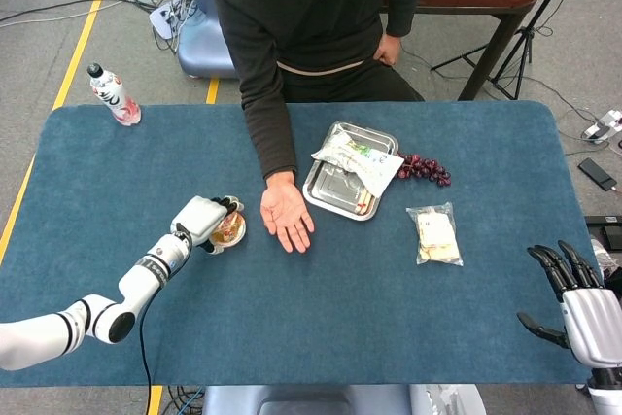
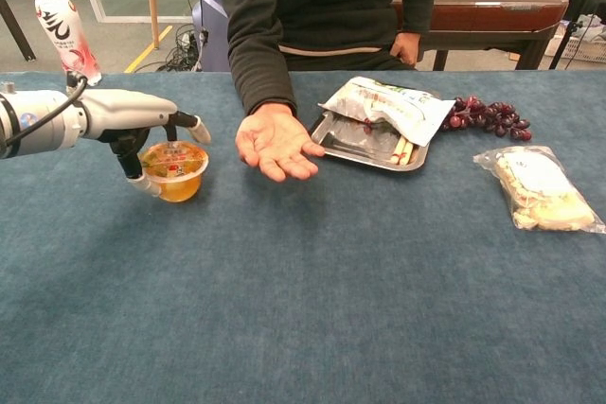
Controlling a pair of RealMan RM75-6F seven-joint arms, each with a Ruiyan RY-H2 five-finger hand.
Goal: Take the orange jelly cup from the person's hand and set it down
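- My left hand [image 2: 156,153] is wrapped around the orange jelly cup [image 2: 174,170], fingers curled over its rim and down its left side.
- The cup looks to be sitting on the table [image 2: 303,309], or a hair above it; from the chest view I judge its base is touching the blue cloth, but I cannot be sure.
- It sits on the left part of the table, just left of the person's hand [image 2: 276,144], which lies palm up with nothing in it.
- So the handover is done: the cup is out of the person's hand and in mine, upright, its lid level.
- What I judge is left: confirm the cup bears its own weight, spread my fingers, and lift clear without tipping it.
- Further right are a metal tray [image 1: 330,191] with a snack bag [image 2: 386,107] across it, then grapes [image 2: 490,116] and a clear bag of food [image 2: 537,190].
- A bottle [image 2: 62,29] stands at the far left corner.
- My right hand [image 1: 573,298] hangs off the near right edge of the table, fingers spread, holding nothing.
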